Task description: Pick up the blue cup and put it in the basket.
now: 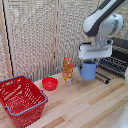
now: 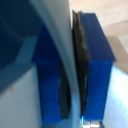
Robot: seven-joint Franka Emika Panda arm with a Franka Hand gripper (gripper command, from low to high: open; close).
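The blue cup [image 1: 88, 70] hangs upright a little above the wooden table, at the exterior view's right. My gripper [image 1: 93, 61], the white boxy end of the arm, is directly over it and shut on its rim. In the wrist view the blue-tipped fingers [image 2: 95, 70] pinch the cup's thin wall [image 2: 62, 60] between them. The red basket [image 1: 21, 100] with a grey-blue rim stands at the exterior view's lower left, well apart from the cup.
A small red bowl [image 1: 49, 83] sits on the table between basket and cup. A yellow-orange packet [image 1: 68, 70] stands just beside the cup. A dark rack [image 1: 114, 64] lies at the exterior view's right. A woven screen stands behind.
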